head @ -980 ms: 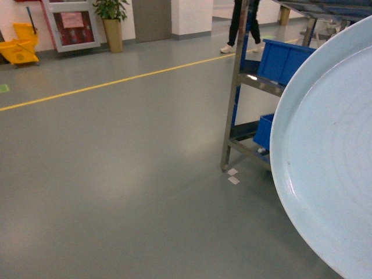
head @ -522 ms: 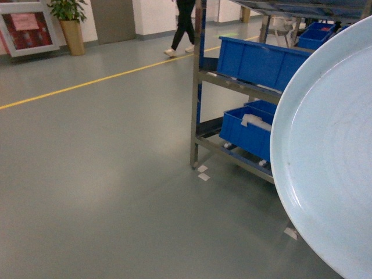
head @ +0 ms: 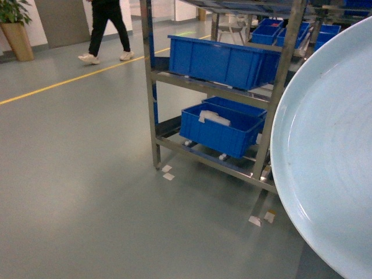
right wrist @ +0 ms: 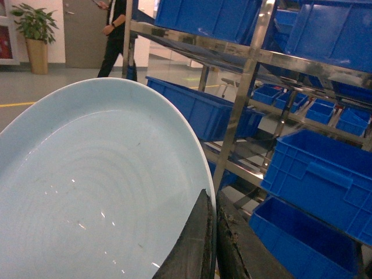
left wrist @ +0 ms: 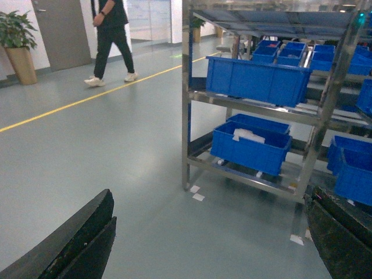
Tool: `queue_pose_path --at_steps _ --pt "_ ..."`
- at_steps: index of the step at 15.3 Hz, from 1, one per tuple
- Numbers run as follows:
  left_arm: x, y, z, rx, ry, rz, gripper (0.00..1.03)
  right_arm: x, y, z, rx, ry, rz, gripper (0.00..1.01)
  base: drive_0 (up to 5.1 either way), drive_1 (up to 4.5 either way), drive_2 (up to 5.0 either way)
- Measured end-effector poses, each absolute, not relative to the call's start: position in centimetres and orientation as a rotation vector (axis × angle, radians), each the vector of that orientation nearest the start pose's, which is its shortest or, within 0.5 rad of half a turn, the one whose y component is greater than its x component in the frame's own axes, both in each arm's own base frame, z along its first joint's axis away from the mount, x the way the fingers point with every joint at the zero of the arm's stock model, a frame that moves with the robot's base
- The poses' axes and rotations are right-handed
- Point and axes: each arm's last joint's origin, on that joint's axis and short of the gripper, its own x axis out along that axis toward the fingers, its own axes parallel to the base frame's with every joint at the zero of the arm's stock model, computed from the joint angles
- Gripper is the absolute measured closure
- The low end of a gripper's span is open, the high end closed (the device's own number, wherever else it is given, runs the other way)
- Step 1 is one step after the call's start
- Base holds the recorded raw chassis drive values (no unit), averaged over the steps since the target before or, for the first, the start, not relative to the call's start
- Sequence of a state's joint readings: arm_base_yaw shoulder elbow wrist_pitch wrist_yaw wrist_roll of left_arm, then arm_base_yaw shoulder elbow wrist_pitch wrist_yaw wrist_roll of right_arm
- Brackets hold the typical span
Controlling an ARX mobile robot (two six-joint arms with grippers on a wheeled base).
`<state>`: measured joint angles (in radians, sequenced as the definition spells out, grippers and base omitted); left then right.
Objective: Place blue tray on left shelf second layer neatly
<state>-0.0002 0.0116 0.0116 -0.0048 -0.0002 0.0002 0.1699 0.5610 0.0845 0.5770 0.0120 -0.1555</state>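
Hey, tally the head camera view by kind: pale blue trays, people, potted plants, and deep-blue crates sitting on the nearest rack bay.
Pale blue tray: 1
Person: 1
Potted plant: 1
Deep-blue crates: 3 (upper tier, lower front, lower back)
Total: 6

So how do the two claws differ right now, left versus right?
The left claw is open, its dark fingers spread to the two edges of the left wrist view with nothing between them. The right claw is shut on the rim of the blue tray, fingers pinched close together. The left looks toward the steel shelf; the right has the tray filling the left part of its view. Both have dark fingers.
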Motion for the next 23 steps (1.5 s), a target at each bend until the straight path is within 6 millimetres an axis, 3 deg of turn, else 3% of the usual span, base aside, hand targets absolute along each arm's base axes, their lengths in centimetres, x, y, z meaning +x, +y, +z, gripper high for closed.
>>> queue_pose_path --at_steps 23 --pt "9.77 -0.02 16.61 0.001 0.005 -0.002 0.05 13.60 2.30 19.45 -0.146 -0.111 0.149 0.99 -1.5 -1.47 -1.5"
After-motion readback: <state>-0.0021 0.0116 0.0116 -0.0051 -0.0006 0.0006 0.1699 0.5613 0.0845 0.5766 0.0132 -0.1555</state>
